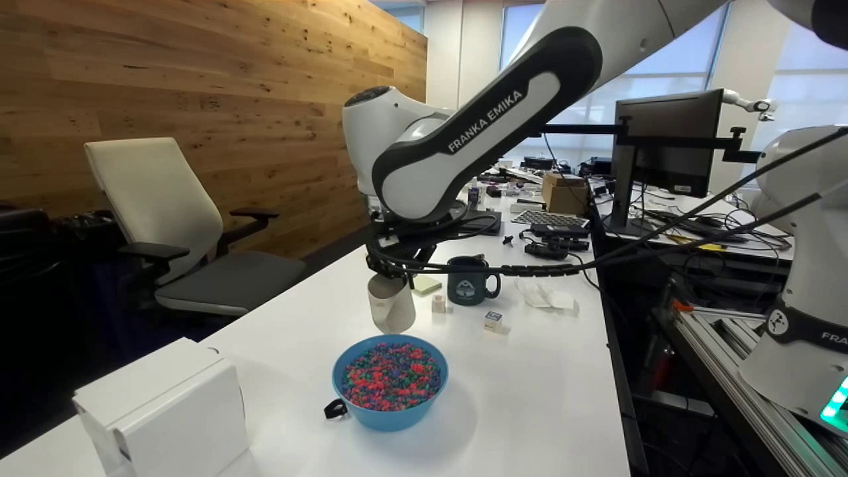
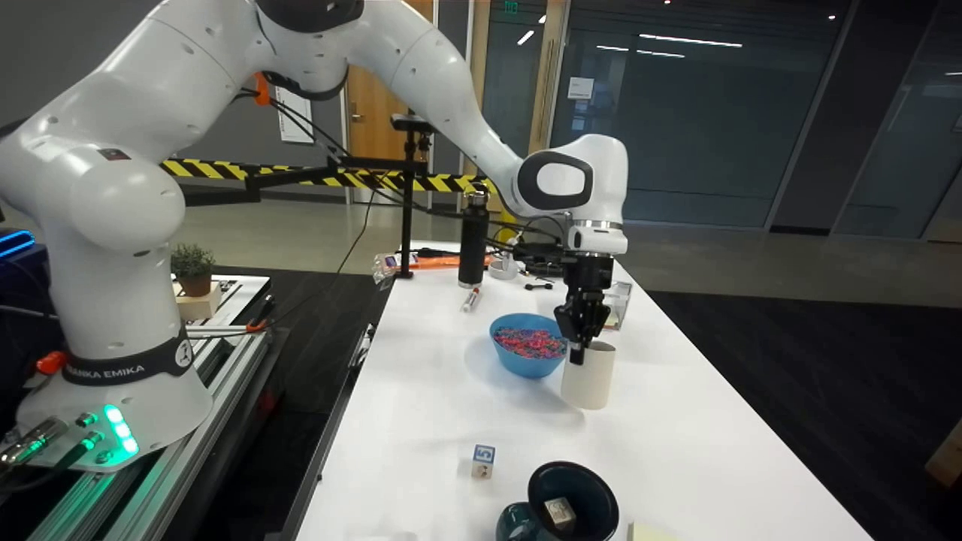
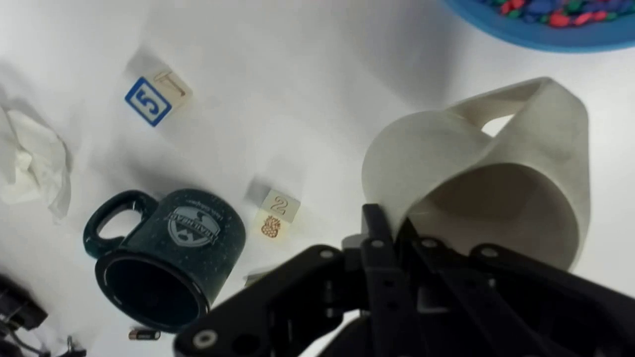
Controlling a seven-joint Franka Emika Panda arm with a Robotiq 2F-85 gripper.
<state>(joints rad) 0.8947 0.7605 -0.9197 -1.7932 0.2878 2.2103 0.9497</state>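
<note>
In an exterior view, blue bowl [image 1: 397, 419] up front, cream mug [image 1: 388, 306] just past it, nearer the edge of the tabletop [image 1: 530, 397] opposite the robot base [image 1: 788, 371]. Pincer [image 3: 392, 227] clamped on the mug's wall at the rim; base contact unclear. I'd call this the mug-holding step; next move wants firm grip, bowl clearance. Arm [image 1: 487, 122] stretched across, wrist pointing down.

We see windows [image 1: 682, 66] glowing pale at the upper right of an exterior view and the white bench [image 1: 543, 397] brightly lit, while the lower left edge sinks to near-black. A soft shadow lies right of the blue bowl [image 1: 391, 421] there. In an exterior view, white streaks glint on the dim glass wall [image 2: 676, 150], upper right. In the wrist view we find edges slightly soft, the cream mug [image 3: 446, 153] shaded inside, and the pincer [image 3: 394, 230] nearly black.
</note>
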